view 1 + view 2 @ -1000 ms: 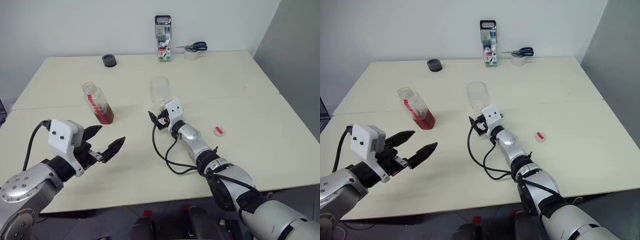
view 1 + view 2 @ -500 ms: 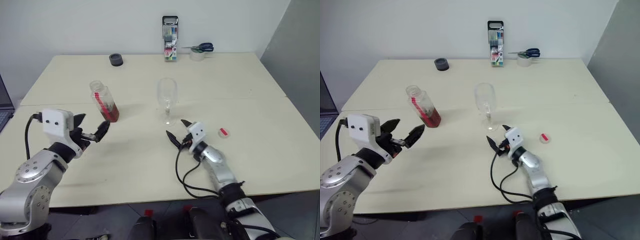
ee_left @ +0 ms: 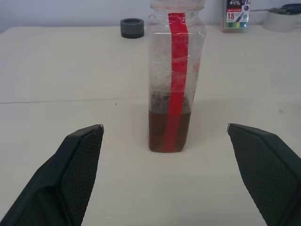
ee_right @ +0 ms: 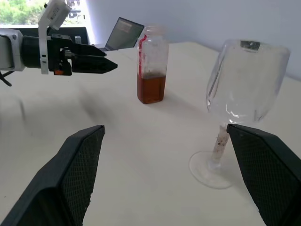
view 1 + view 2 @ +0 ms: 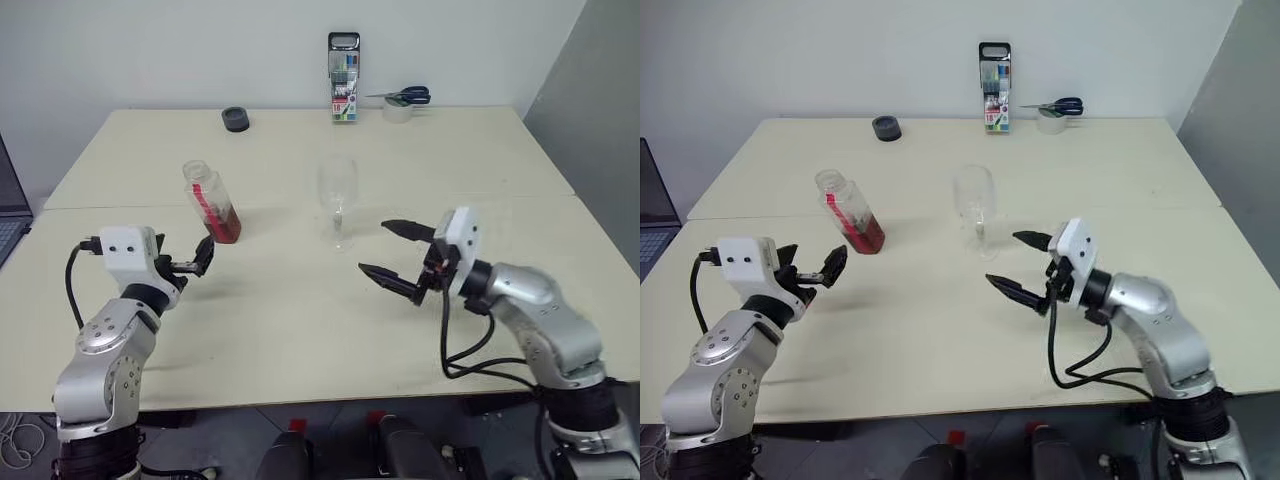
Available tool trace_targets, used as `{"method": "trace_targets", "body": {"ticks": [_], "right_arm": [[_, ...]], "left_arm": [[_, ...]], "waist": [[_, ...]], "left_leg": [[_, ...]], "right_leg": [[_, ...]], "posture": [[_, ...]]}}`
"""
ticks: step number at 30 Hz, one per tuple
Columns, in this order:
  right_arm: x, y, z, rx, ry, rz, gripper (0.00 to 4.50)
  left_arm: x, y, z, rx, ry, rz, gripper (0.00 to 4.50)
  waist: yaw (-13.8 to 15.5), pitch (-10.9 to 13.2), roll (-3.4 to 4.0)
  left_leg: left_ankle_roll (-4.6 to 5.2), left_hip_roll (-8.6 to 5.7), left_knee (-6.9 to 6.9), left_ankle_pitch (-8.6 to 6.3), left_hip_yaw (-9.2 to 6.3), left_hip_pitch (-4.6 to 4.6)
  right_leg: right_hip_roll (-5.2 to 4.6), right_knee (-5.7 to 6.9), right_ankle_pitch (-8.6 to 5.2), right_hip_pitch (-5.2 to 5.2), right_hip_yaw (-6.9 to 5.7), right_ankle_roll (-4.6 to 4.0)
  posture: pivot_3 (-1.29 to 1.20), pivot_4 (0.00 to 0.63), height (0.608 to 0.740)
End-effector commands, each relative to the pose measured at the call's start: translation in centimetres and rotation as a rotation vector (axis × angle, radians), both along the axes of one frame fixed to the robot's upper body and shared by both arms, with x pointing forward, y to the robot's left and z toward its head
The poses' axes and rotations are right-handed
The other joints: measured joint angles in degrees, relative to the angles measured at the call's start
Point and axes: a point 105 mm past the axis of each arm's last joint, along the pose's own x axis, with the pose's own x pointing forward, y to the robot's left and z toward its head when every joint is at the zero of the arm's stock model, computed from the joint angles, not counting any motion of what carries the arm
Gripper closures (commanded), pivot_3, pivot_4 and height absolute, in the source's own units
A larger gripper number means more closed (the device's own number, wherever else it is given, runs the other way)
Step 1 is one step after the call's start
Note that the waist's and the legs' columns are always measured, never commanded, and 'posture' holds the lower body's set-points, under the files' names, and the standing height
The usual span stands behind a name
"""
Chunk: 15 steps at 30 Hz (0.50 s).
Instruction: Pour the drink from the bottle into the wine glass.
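The bottle [image 5: 210, 202] stands uncapped on the surface [image 5: 300, 320], toward its left side and about midway between the near and far edges, with drink [image 3: 169, 132] filling its lower part. The wine glass [image 5: 337, 200] stands upright near the middle of the surface, well apart from the bottle. The left hand [image 5: 190, 262] hangs just in front of the bottle with its fingers spread wide, holding nothing. The right hand [image 5: 400, 255] hovers near the glass on its right, fingers also spread and empty. At the far edge are a black cap [image 5: 235, 119], a marker pack [image 5: 343, 78], scissors [image 5: 405, 96] and a tape roll [image 5: 397, 110].
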Motion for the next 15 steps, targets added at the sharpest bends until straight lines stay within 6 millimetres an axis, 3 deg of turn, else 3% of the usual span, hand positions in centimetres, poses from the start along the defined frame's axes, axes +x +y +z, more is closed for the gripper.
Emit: {"method": "trace_targets", "body": {"ticks": [1, 15], "right_arm": [[-1.5, -0.1, 2.4, 0.003, -0.041, 0.035, 0.06], [-0.8, -0.6, 3.8, 0.029, -0.069, -0.111, 0.06]], "left_arm": [[0.3, 0.3, 1.4, 0.02, -0.066, 0.006, 0.0], [4.8, -1.0, 2.0, 0.07, -0.094, -0.101, 0.0]], "waist": [[0.03, -0.01, -0.02], [0.14, -0.01, -0.02]], "left_leg": [[0.0, 0.0, 0.0, 0.0, -0.02, -0.02], [-0.2, -0.04, 0.16, 0.12, -0.2, -0.36]], "right_leg": [[0.0, -0.01, 0.0, 0.0, -0.02, 0.0], [-0.05, -0.05, 0.01, -0.11, -0.22, 0.0]], "posture": [[0.0, 0.15, 0.74], [0.0, 0.15, 0.74]]}}
